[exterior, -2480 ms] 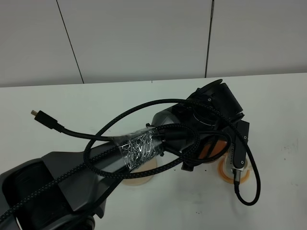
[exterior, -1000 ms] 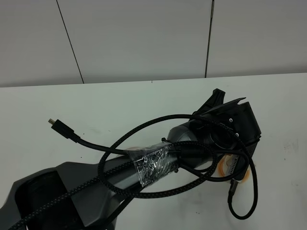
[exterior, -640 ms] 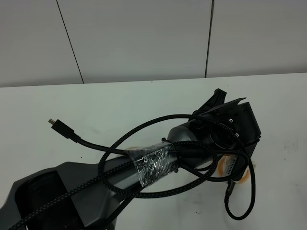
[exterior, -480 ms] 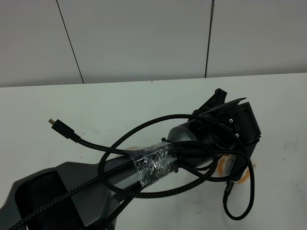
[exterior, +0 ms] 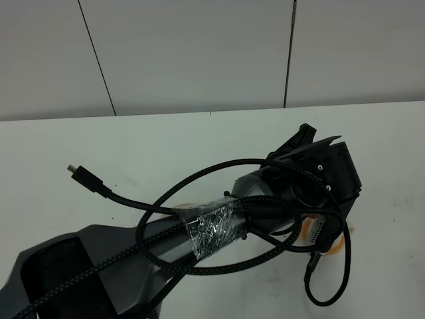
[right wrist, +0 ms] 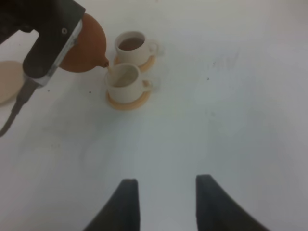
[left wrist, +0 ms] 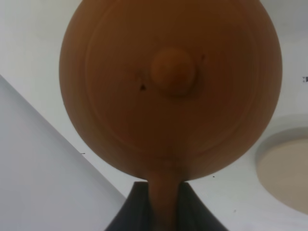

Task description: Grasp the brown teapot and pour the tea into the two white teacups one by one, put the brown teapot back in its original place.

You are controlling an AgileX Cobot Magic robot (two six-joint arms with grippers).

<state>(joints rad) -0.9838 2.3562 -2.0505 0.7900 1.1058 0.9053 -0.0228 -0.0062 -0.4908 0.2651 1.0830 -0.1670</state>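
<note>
My left gripper (left wrist: pixel 161 208) is shut on the loop handle of the brown teapot (left wrist: pixel 171 86), which fills the left wrist view lid-on. In the right wrist view the teapot (right wrist: pixel 90 44) hangs tilted under the left wrist, its spout over the nearer of the two white teacups (right wrist: pixel 124 83). The farther cup (right wrist: pixel 133 45) holds dark tea (right wrist: pixel 132 43). Each cup stands on an orange coaster (right wrist: pixel 126 101). The pale trivet (left wrist: pixel 286 173) lies bare beside the pot. My right gripper (right wrist: pixel 166 202) is open and empty, well short of the cups. In the exterior high view the left arm (exterior: pixel 292 193) hides the pot and cups.
A loose black cable with a plug (exterior: pixel 83 176) loops off the left arm, and another loop hangs by the coaster (exterior: pixel 335 247). The trivet also shows at the edge of the right wrist view (right wrist: pixel 7 82). The white table (right wrist: pixel 231 120) meets a grey wall at the back.
Since 2.5 s ago the left arm has swung right and its wrist has rolled over. Over the last second it holds still; only the hanging cable loop shifts a little.
</note>
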